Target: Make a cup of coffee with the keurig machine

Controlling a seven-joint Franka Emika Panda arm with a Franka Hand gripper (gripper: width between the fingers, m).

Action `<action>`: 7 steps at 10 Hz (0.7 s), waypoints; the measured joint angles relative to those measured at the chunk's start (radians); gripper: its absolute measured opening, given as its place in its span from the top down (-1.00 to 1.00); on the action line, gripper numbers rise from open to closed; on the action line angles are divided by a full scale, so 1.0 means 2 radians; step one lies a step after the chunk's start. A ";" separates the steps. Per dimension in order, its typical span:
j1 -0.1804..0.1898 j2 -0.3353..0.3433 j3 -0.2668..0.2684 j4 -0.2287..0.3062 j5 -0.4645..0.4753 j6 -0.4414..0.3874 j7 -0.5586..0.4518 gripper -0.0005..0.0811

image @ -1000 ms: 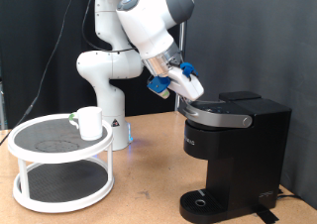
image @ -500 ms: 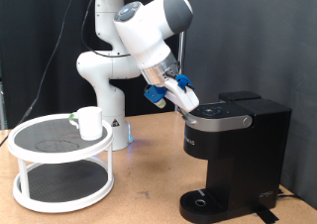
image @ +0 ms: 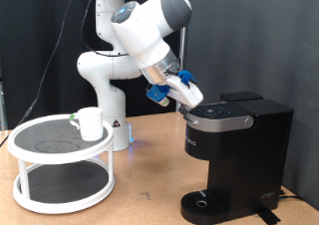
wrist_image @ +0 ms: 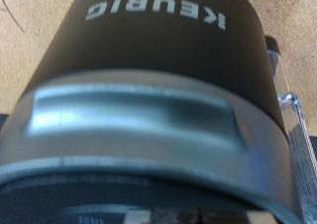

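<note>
The black keurig machine (image: 239,155) stands at the exterior view's right, its domed lid down and its round drip tray (image: 204,200) bare. My gripper (image: 188,97) rests against the front of the lid, by the silver handle. The wrist view is filled with the lid's dome (wrist_image: 158,46) and its silver handle (wrist_image: 134,115), very close and blurred. The white cup (image: 91,122) stands on the top shelf of a white round rack (image: 60,155) at the exterior view's left, far from the gripper. Nothing shows between the fingers.
A small green mark (image: 75,118) shows on the cup on the rack. The robot's white base (image: 110,115) stands behind the rack. The wooden table (image: 150,190) lies between rack and machine. A black curtain is behind.
The machine's lid has gone from slightly raised to fully down. My gripper has moved down and a little to the exterior view's left with it, then stayed almost still.
</note>
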 joint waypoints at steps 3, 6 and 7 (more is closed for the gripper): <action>0.000 -0.023 -0.011 0.002 0.029 -0.031 -0.015 0.98; 0.000 -0.028 -0.015 0.003 0.032 -0.046 -0.014 0.98; 0.000 -0.027 -0.015 0.001 0.038 -0.049 -0.008 0.98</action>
